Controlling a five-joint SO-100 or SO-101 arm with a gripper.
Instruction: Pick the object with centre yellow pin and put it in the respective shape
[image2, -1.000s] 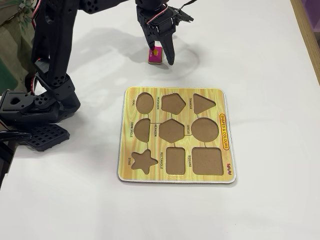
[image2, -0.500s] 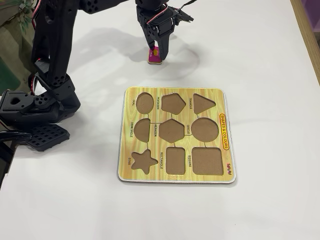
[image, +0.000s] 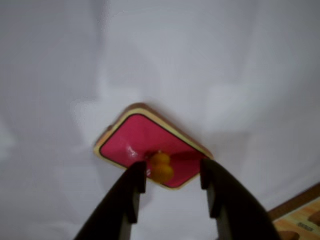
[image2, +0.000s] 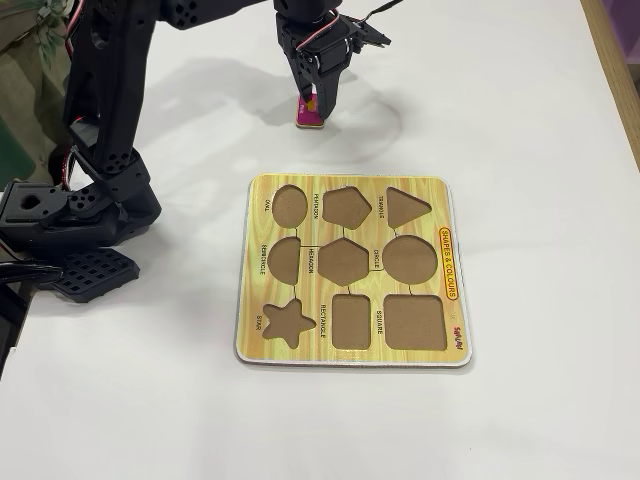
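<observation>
Magenta piece, yellow knob between narrowed claw tips, grip uncertain; board cutout labelled RECTANGLE

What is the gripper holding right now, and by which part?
The gripper straddles the pink piece's yellow knob, but a gap shows on each side; a hold cannot be confirmed.

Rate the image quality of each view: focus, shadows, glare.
Wrist view: soft and blurred throughout; the pink piece shows a small glare patch by its yellow knob, and the gripper fingers are dark silhouettes. Fixed view: sharp, with readable labels on the puzzle board; even light, with soft arm shadows on the white table and no strong glare.
</observation>
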